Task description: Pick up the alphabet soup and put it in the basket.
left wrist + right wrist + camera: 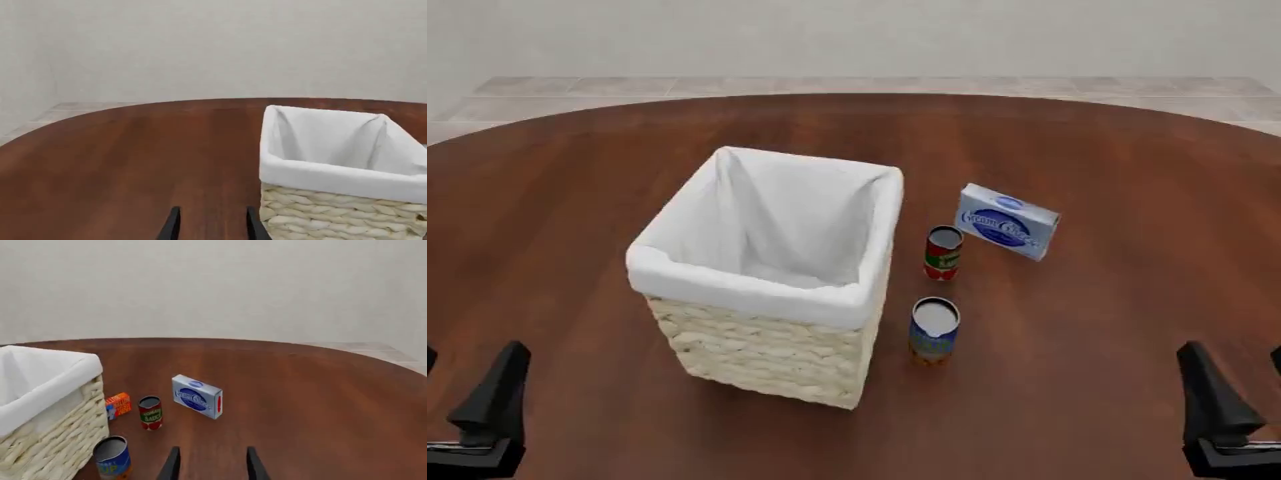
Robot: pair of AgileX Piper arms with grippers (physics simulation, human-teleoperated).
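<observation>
The alphabet soup (pixel 934 330) is a small can with a blue and orange-yellow label and a pale top, standing upright on the table just right of the basket's near corner; the right wrist view also shows the can (pixel 112 456). The basket (pixel 747 285) is large, cream wicker, with a white cloth lining, and nothing shows inside it. My left gripper (pixel 467 360) is open at the near left edge, well short of the basket (pixel 333 215). My right gripper (pixel 1234 355) is open at the near right, far from the can. Both hold nothing.
A red-and-green can (pixel 944 252) stands behind the soup can, and a blue-and-white box (pixel 1008 221) stands further back right. A small orange box (pixel 118 405) lies against the basket's far side. The round wooden table (pixel 1121 150) ends at a tiled floor.
</observation>
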